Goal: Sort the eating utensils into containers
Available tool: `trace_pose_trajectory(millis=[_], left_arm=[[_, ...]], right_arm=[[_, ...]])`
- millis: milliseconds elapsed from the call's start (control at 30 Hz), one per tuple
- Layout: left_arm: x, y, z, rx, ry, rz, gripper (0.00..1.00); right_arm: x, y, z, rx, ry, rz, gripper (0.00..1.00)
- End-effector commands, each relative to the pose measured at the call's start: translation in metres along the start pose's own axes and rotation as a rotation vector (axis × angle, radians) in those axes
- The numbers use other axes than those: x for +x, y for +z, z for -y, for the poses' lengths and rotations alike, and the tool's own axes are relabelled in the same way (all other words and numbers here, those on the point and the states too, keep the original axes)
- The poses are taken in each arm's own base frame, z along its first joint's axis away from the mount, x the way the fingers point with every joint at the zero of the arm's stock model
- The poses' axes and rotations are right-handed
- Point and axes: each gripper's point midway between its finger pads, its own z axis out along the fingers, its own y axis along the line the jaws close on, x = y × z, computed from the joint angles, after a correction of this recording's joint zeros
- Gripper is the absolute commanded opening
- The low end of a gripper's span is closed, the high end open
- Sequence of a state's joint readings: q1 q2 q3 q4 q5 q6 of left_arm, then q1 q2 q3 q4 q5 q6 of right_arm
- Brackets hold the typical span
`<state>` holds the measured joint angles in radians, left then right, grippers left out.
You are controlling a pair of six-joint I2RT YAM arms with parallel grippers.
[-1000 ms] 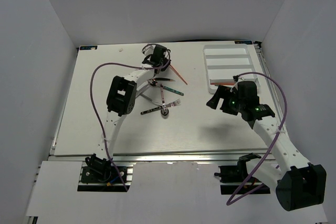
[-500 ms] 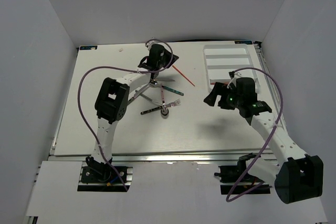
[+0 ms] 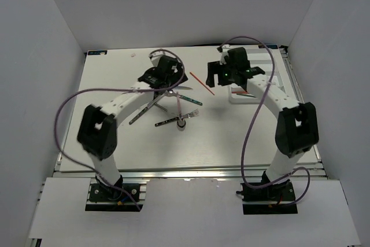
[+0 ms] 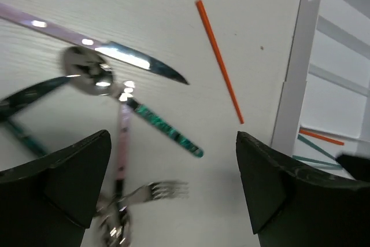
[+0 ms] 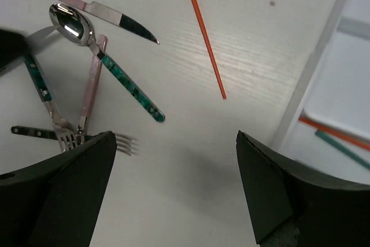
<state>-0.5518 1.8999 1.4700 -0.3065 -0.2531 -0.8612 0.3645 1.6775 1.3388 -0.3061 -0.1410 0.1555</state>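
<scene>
An orange stick [image 3: 202, 83] lies free on the table between my two grippers; it shows as the orange stick [image 4: 219, 62] and the orange stick [image 5: 203, 33] in the wrist views. My left gripper [image 3: 162, 78] hangs open over the utensil pile [image 3: 173, 103], holding nothing. That pile includes a pink-handled knife [image 4: 115, 53], a green-handled spoon [image 4: 89, 74] and a fork [image 4: 159, 190]. Open and empty too, my right gripper [image 3: 223, 73] hovers at the left rim of the white tray [image 3: 254, 56]. One tray compartment holds an orange stick [image 5: 332, 131] and a green stick [image 5: 347, 150].
The right arm stretches across the tray and hides most of it in the top view. A purple cable loops over each arm. White walls close in the table on three sides.
My left gripper has opened and drawn back left over the pile. The right arm has swung from the tray's near end up to its far left, beside the orange stick.
</scene>
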Motion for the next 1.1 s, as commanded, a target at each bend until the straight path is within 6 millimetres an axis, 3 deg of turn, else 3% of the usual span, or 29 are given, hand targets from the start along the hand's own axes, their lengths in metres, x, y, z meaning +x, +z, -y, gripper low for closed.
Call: trace_pose_trajectory(millis=[0, 33, 67, 100, 133, 167, 200, 233, 267, 333, 367, 433, 533, 600, 833, 933, 967, 1067], left_arm=[[-0.064, -0.099, -0.053, -0.222, 0.127, 0.209, 0.98], [-0.079, -0.13, -0.061, -0.235, 0.128, 0.263, 0.98], [-0.085, -0.145, -0.079, -0.3, 0.151, 0.306, 0.98], [-0.073, -0.153, -0.106, -0.366, 0.215, 0.277, 0.98], [-0.08, -0.178, -0.112, -0.358, 0.215, 0.316, 0.98], [-0.079, -0.188, -0.123, -0.373, 0.238, 0.324, 0.98], [-0.069, -0.194, -0.147, -0.436, 0.303, 0.31, 0.98], [-0.068, -0.204, -0.157, -0.456, 0.318, 0.321, 0.98], [-0.071, -0.222, -0.165, -0.452, 0.313, 0.353, 0.98], [-0.058, -0.231, -0.196, -0.521, 0.365, 0.351, 0.98], [-0.057, -0.24, -0.202, -0.509, 0.358, 0.37, 0.98], [-0.047, -0.241, -0.216, -0.526, 0.371, 0.368, 0.98], [-0.054, -0.247, -0.202, -0.446, 0.344, 0.388, 0.98], [-0.049, -0.242, -0.203, -0.434, 0.352, 0.379, 0.98], [-0.043, -0.236, -0.203, -0.443, 0.366, 0.344, 0.98], [-0.043, -0.236, -0.202, -0.432, 0.365, 0.345, 0.98], [-0.044, -0.237, -0.201, -0.429, 0.363, 0.349, 0.98], [-0.043, -0.236, -0.201, -0.423, 0.366, 0.344, 0.98]], right_arm=[[-0.024, 0.021, 0.007, 0.071, -0.179, 0.002, 0.88], [-0.015, 0.047, 0.01, 0.052, -0.241, -0.042, 0.87], [-0.017, 0.057, 0.01, 0.054, -0.264, -0.056, 0.86], [-0.048, 0.063, 0.004, 0.061, -0.297, -0.006, 0.85], [-0.022, 0.091, 0.006, 0.058, -0.321, -0.112, 0.83], [-0.025, 0.1, 0.008, 0.066, -0.379, -0.13, 0.79], [-0.026, 0.11, 0.005, 0.056, -0.406, -0.144, 0.78], [-0.035, 0.128, -0.004, 0.035, -0.438, -0.137, 0.77], [-0.031, 0.133, -0.007, 0.018, -0.473, -0.17, 0.77], [-0.037, 0.152, -0.011, 0.032, -0.509, -0.162, 0.77], [-0.038, 0.156, -0.011, 0.032, -0.518, -0.154, 0.77], [-0.036, 0.169, -0.009, 0.032, -0.524, -0.151, 0.77], [-0.025, 0.185, -0.005, 0.03, -0.517, -0.171, 0.77], [-0.02, 0.192, -0.002, 0.034, -0.514, -0.177, 0.76], [0.044, 0.213, 0.03, 0.042, -0.475, -0.343, 0.66], [0.057, 0.212, 0.038, 0.025, -0.435, -0.391, 0.52], [0.064, 0.209, 0.04, 0.033, -0.433, -0.413, 0.38], [0.084, 0.201, 0.04, 0.014, -0.417, -0.489, 0.29]])
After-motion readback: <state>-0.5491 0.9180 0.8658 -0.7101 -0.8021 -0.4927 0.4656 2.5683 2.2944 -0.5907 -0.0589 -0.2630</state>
